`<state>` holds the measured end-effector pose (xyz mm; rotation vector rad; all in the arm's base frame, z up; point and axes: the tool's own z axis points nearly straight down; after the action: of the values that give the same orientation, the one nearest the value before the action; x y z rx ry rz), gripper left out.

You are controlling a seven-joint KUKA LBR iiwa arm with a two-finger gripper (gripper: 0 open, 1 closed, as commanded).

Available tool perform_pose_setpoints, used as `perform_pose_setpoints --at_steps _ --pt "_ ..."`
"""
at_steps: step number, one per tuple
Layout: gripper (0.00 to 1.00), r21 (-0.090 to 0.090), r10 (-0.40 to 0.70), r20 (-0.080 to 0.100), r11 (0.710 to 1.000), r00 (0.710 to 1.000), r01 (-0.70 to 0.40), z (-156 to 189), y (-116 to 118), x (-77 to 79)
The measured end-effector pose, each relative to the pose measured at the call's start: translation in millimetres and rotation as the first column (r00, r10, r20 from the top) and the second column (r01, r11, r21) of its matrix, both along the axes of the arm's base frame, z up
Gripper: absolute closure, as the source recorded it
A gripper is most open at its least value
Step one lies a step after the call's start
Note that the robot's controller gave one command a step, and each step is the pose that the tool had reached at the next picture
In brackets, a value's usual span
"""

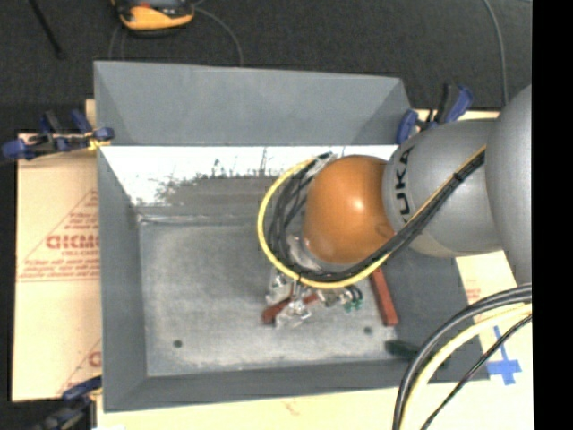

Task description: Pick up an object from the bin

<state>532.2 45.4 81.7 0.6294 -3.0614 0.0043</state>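
Arm (457, 191) is reaching in from the right of the camera view, w/ its orange cover (345, 209) sitting over the mid-right of the grey metal bin (121, 285); yellow and black cables (267, 218) are looping round the cover's left side and under it; the tool (294, 301) is hanging just below the cover, down at the bin floor, a bit right of centre and towards the near wall.

Tool state: can't tell whether it's wide or narrow; cover and cables are hiding most of it, w/ some shiny metal showing.

A small red-brown piece (273, 314) is lying at the tool's lower-left end, touching or just beside the metal; can't tell if it's being gripped or just lying there.

A small green bit (353, 305) is lying just right of the tool; a longer red-brown bar (385, 298) is lying further right, near the bin's right wall, running roughly top-to-bottom w/ a slight tilt, apart from the tool; a dark object (400, 350) is sitting in the near-right corner, too dim to identify.
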Motion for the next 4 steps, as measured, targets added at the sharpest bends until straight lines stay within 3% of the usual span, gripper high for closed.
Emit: perform_pose_setpoints --at_steps 3,4 --pt "1.0 0.006 -0.004 0.022 1.0 1.0 0.004 37.8 -0.4 1.6" --pt "1.0 0.005 -0.005 0.012 1.0 1.0 0.005 46.6 -0.4 -0.3"
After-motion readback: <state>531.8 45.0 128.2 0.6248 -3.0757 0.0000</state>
